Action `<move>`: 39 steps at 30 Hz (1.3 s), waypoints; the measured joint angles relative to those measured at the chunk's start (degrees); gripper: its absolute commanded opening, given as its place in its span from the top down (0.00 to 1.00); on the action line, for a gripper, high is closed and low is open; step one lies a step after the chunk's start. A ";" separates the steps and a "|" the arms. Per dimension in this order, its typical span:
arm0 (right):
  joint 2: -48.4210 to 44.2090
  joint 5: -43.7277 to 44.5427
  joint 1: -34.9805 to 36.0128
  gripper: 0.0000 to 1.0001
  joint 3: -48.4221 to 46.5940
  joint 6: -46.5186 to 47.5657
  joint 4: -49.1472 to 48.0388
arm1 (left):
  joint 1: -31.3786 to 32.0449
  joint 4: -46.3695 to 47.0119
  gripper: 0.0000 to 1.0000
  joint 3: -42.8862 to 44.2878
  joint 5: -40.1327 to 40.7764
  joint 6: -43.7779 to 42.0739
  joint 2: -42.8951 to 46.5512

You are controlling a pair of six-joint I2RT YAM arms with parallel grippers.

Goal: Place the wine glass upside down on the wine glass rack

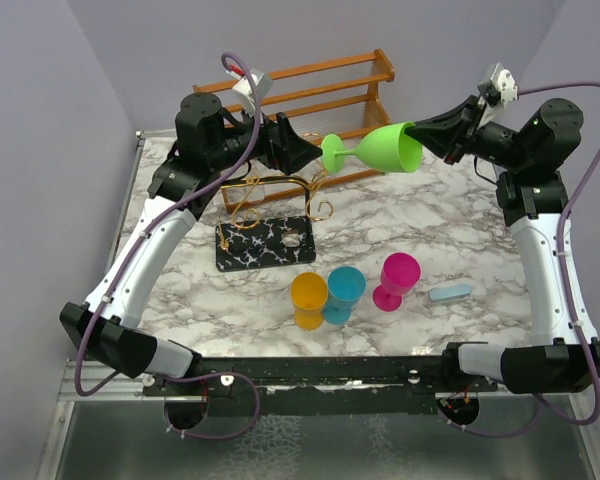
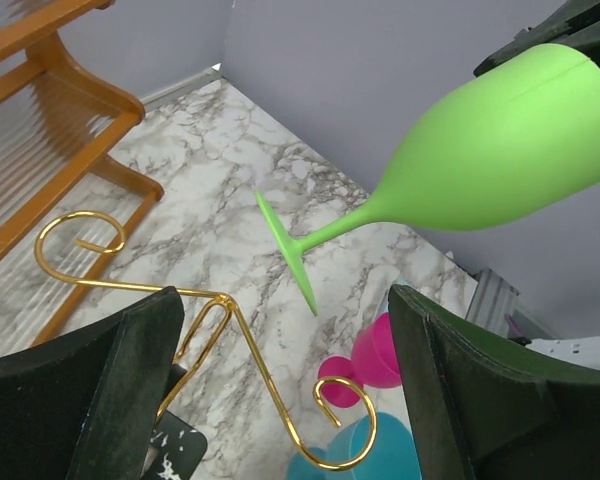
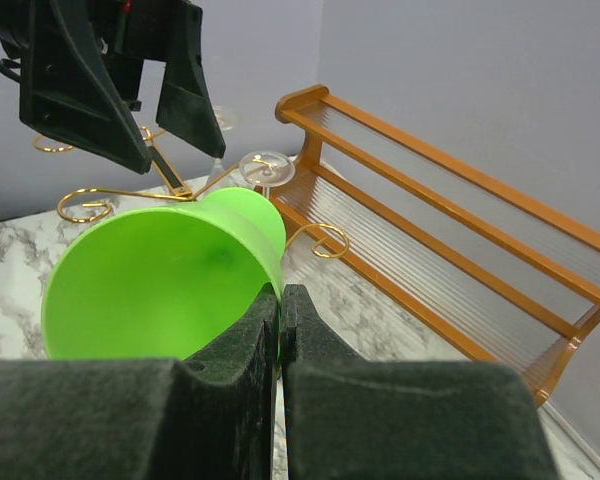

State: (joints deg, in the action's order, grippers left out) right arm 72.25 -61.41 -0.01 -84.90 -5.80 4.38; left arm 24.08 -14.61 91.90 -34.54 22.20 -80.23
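**Status: transfer in progress; placement not done.**

1. Table (image 1: pixel 460 230): marble top. It carries the rack and the spare cups. The glass is not resting on it.
2. Shelf (image 1: pixel 310 75): wooden, two tiers, at the far edge. It is not the target.
3. Right gripper (image 1: pixel 425 135): clenched on the rim of the glass. In the right wrist view its fingers (image 3: pixel 230 400) pinch the bowl wall, one inside and one outside. This is the only grip on the glass.
4. Left gripper (image 1: pixel 305 152): released, jaws wide apart. In the left wrist view the foot of the glass sits ahead of and between its fingers (image 2: pixel 120 370), with clear air on both sides. No contact is visible.
5. Rack (image 1: pixel 265 245): gold wire arms on a black veined base, standing on the table in front of the shelf. It lies below the left gripper and the foot of the glass.
6. Glass (image 1: pixel 380 150): green, held in the air above the table. It lies close to horizontal, mouth toward the right gripper and foot toward the left. It is above the rack and apart from it.
7. Orange cup (image 1: pixel 308 298), blue cup (image 1: pixel 345 290), pink goblet (image 1: pixel 395 280): near the front edge, untouched.

**Done, by judgement:** glass lifted and presented to the left gripper.

**Remaining, by judgement:** secure the stem or foot, turn the glass mouth-down, hang it on a wire arm, then let go.
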 measured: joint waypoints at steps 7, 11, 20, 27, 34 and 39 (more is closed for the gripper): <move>-0.42 -0.92 0.00 0.99 0.90 0.00 -0.57 | 1.27 1.07 0.29 0.00 -2.54 3.39 -1.95; -0.42 -1.07 0.00 0.98 0.92 0.00 -0.94 | 1.62 1.14 0.38 -0.02 -3.78 5.09 -2.89; -0.68 -1.29 0.00 0.98 0.92 -0.24 -1.42 | 2.60 1.42 0.50 -0.09 -5.57 7.69 -4.72; -0.72 -1.36 0.00 0.98 1.18 -0.74 -1.55 | 3.43 1.95 0.63 -0.11 -6.43 8.83 -5.62; -1.11 -1.70 0.00 0.92 1.81 -1.46 -2.23 | 3.37 2.40 0.87 -0.11 -6.51 9.18 -5.73; -1.81 -2.36 -0.07 0.91 2.08 -1.49 -2.73 | 3.34 2.43 1.00 -0.13 -6.16 9.18 -5.73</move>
State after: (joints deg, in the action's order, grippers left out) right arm 70.43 -63.77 -0.08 -82.83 -7.29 1.65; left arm 27.42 -12.19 91.77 -40.71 31.38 -85.95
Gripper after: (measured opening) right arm 0.090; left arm 0.074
